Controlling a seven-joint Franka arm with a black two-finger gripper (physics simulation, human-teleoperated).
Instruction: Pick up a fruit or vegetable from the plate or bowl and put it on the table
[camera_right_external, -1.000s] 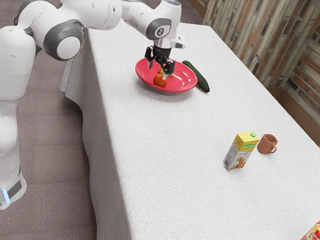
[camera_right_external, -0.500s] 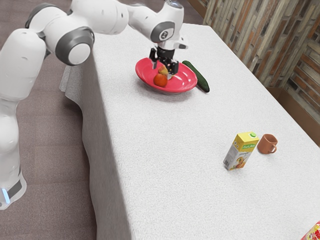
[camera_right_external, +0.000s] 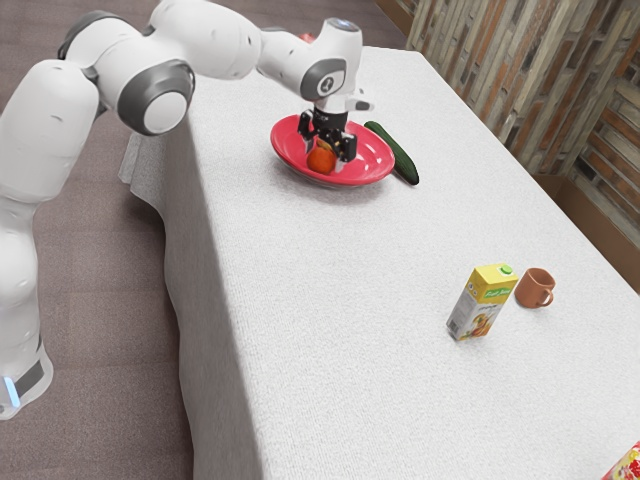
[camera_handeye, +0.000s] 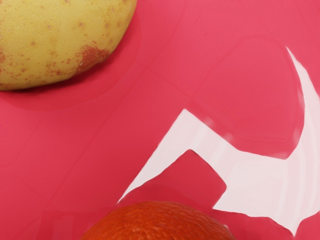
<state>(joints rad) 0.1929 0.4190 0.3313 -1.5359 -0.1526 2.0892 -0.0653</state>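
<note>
In the exterior view my gripper is low over the red bowl, its fingers open and standing on either side of an orange. Contact between the fingers and the orange cannot be made out. Seen from the wrist, the orange lies just under the hand, with its lower part cut off. A yellow potato with reddish patches rests apart from it on the bowl's glossy surface.
A dark green cucumber lies on the white table beside the bowl. Farther along stand a juice carton and a brown mug. Part of a red package shows at the exterior view's lower right corner.
My hand has come down into the bowl and shifted slightly toward the exterior view's left since half a second ago, so its fingers now flank the orange. The orange has not visibly moved.
</note>
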